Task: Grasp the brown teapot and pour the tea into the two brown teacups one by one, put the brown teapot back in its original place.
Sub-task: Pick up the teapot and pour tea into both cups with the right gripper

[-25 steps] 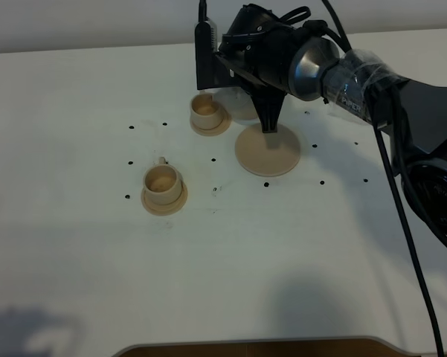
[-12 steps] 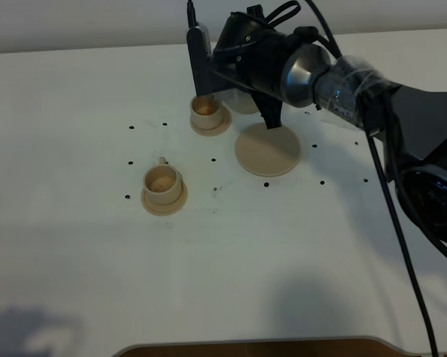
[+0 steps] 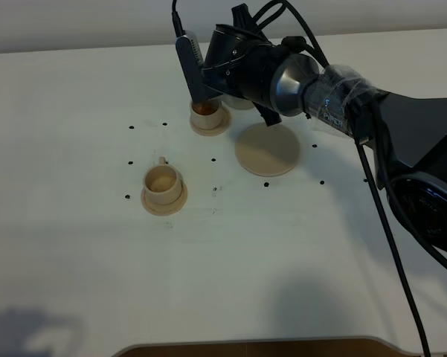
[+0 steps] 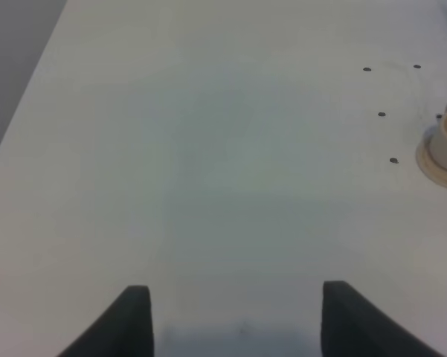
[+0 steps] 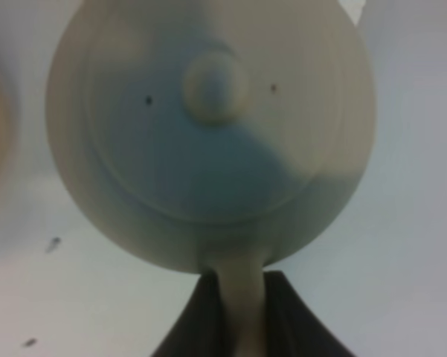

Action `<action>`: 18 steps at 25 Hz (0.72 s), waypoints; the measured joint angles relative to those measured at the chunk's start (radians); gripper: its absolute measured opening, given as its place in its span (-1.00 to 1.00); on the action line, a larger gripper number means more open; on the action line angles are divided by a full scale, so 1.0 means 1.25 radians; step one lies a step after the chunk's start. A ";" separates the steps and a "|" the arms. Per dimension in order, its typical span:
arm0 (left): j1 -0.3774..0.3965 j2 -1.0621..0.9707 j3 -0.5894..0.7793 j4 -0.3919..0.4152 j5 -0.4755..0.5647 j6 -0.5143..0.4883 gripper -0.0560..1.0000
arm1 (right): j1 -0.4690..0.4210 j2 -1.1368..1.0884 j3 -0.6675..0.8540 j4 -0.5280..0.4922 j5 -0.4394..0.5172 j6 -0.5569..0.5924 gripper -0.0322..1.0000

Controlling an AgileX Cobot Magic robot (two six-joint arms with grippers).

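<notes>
— Right, where do we have the brown teapot (image 5: 208,134)?

— Off its wide saucer (image 3: 268,149) and up in the air beside the far teacup (image 3: 208,110). It hangs from the right gripper (image 5: 242,316), whose fingers are pinched tight on the loop handle (image 5: 242,286). The left gripper (image 4: 234,320) is spread wide with nothing in it, high over the table (image 4: 208,149).

— Risks, as we read them?

— Dark tea shows in the far teacup. The near teacup (image 3: 162,182) looks pale inside, so we judge it unfilled. That thin handle is our only hold, so the pot could swing or twist in the pinch. If we tip too steeply, the lid (image 5: 216,85) may slide off, or the stream may overshoot the small cup onto the table. A low pass across could clip the far teacup.
</notes>
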 joint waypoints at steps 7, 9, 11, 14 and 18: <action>0.000 0.000 0.000 0.000 0.000 0.000 0.11 | 0.000 0.000 0.000 -0.016 -0.002 -0.052 -0.72; 0.000 0.000 0.000 0.000 0.000 0.000 0.11 | 0.000 0.000 0.000 -0.028 -0.008 -0.059 -0.72; 0.000 0.000 0.000 0.000 0.000 0.000 0.11 | 0.000 0.000 0.000 -0.039 -0.017 -0.062 -0.72; 0.000 0.000 0.000 0.000 0.000 0.000 0.11 | 0.000 0.000 0.000 -0.049 -0.036 -0.067 -0.72; 0.000 0.000 0.000 0.000 0.000 -0.001 0.11 | 0.000 0.000 0.000 -0.069 -0.056 -0.090 -0.72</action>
